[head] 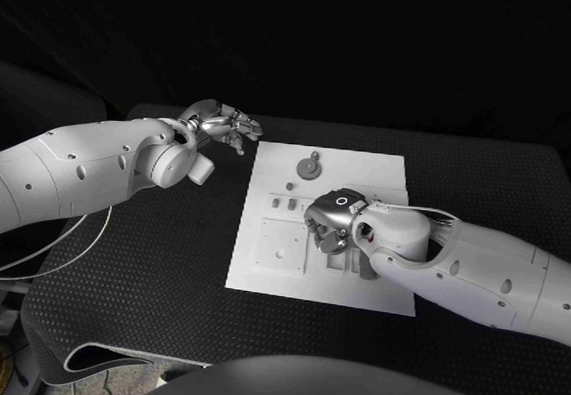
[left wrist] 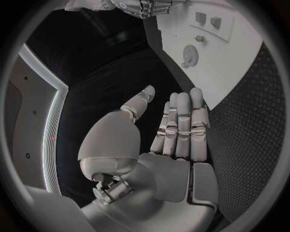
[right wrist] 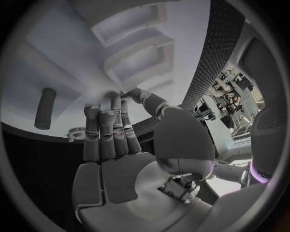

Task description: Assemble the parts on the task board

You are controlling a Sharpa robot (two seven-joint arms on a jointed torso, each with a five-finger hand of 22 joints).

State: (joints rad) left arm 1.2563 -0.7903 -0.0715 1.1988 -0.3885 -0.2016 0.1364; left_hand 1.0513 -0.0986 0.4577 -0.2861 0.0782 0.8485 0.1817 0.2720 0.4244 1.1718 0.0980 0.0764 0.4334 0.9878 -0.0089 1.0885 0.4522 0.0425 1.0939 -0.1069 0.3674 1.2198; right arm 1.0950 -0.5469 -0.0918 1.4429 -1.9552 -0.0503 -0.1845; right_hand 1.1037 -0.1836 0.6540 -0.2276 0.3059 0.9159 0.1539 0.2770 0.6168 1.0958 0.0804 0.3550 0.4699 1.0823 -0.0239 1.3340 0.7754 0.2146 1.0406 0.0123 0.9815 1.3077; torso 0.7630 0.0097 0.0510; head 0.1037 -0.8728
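Task board (head: 364,179): flat white rectangular plate, smooth, lying at the middle of the desk (head: 153,271), long axis running away from the robot, slightly skewed. The desk surface is black with a fine dotted, woven-looking texture.

Left to right:

Left hand (head: 222,123): silver, metallic, held above the desk just off the board's far left corner, not touching the board. In the left wrist view the left hand (left wrist: 172,133) has its fingers (left wrist: 181,121) straight and side by side, thumb standing apart, nothing in it.

Square plate part (head: 280,244): pale, flat, set on the board's near left portion, with small dark holes in its face.

Small block parts (head: 283,200): a short row of little raised pieces on the board's left side, above the square plate; shapes too small to tell.

Gear part (head: 310,168): round, toothed rim, lying flat on the board's far half; also seen in the left wrist view (left wrist: 190,56).

Right hand (head: 333,220): silver, lowered over the board's middle, covering the parts beneath it. In the right wrist view the right hand (right wrist: 118,145) has its fingertips (right wrist: 115,99) at the board surface beside raised rectangular blocks (right wrist: 142,65); whether it holds anything cannot be told.

Cylindrical part (right wrist: 45,107): dark, short, round-ended, on the board, apart from the right hand.
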